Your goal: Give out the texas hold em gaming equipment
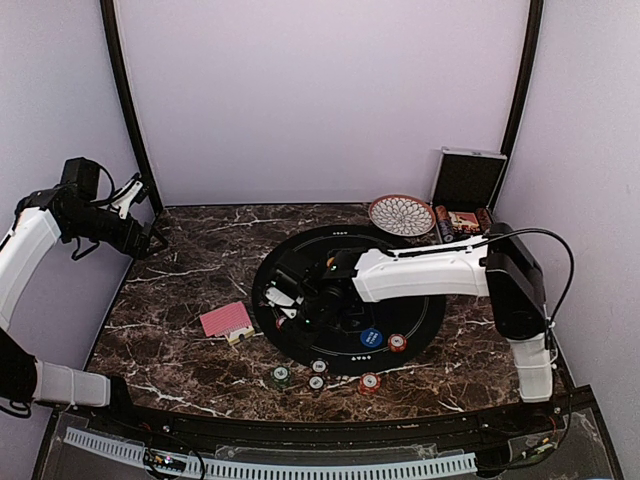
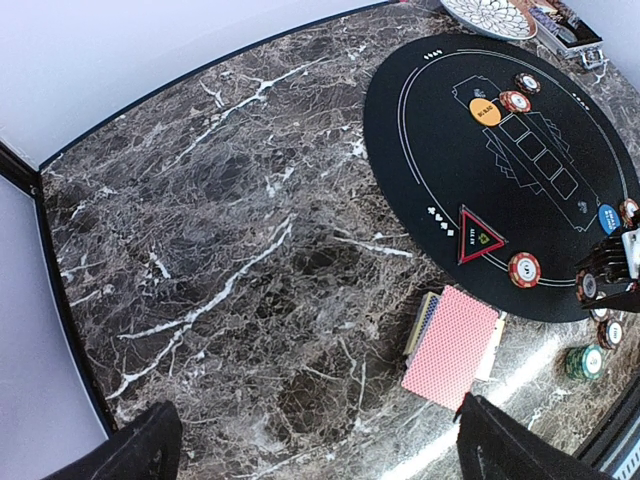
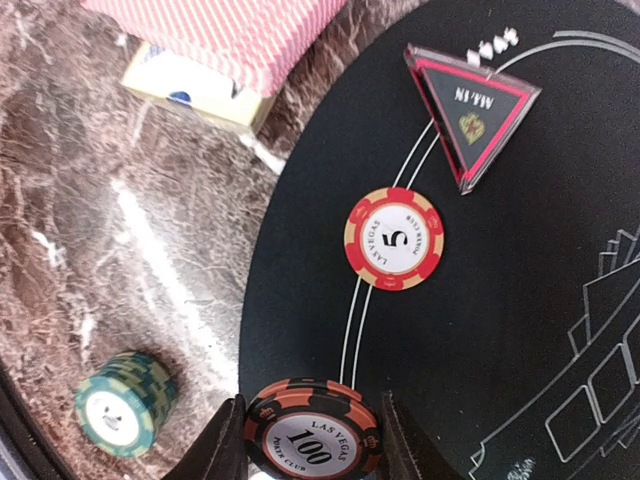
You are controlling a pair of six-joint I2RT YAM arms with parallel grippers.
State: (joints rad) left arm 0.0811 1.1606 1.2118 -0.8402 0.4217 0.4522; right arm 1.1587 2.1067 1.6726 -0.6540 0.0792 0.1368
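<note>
Clamped between the right fingers (image 3: 222, 452), closed partway onto its rim, we find a black-and-orange 100 chip (image 3: 313, 442) at the edge of the round black mat (image 3: 520, 300). We note a red 5 chip (image 3: 393, 238) flat on the mat, with a green chip stack (image 3: 123, 403) and the pink-backed card deck (image 3: 215, 30) on the marble counter (image 3: 60, 200) beside it. We record the left fingers (image 2: 140, 450) spread fully apart, holding nothing, above the counter's left side.

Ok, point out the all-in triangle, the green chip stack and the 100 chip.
all-in triangle (image 3: 470, 110), right wrist view, on its black centre.
green chip stack (image 3: 112, 410), right wrist view, on the top chip's face.
100 chip (image 3: 312, 440), right wrist view, on its white label.
</note>
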